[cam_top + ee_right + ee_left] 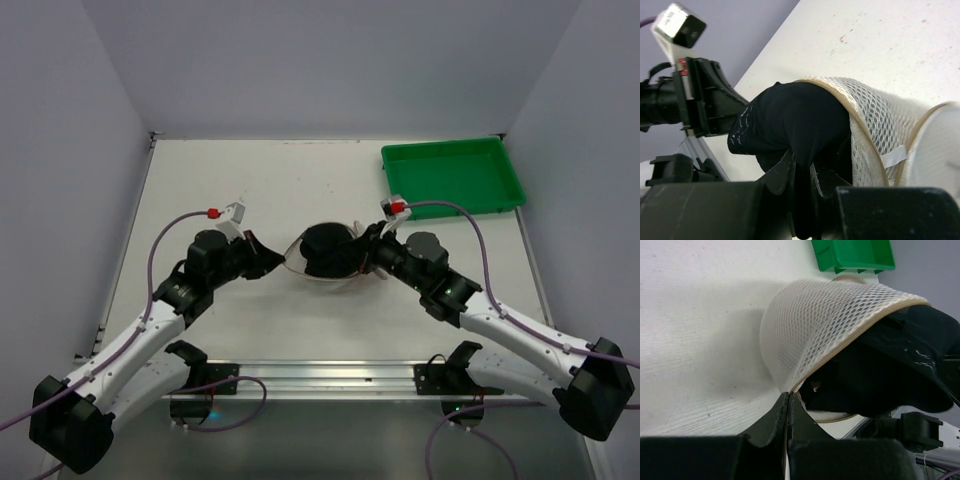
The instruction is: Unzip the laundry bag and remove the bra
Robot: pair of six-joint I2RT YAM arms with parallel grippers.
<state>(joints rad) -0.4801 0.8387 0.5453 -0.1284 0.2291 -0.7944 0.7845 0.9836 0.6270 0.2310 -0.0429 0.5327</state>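
Observation:
The cream mesh laundry bag point(296, 252) lies unzipped at the table's middle, and a black bra point(328, 249) bulges out of its opening. In the left wrist view the bag's mesh wall point(815, 325) arches over the bra point(885, 370). My left gripper point(272, 262) is shut on the bag's zipper edge point(788, 391). My right gripper point(366, 252) is shut on the black bra fabric point(790, 120) at the bag's mouth point(860, 125). The bag's flat face point(940, 145) shows at the right in the right wrist view.
A green rectangular tray point(452, 176) sits at the back right corner and shows in the left wrist view point(854, 255). A metal rail point(320, 375) runs along the near edge between the arm bases. Grey walls enclose the table.

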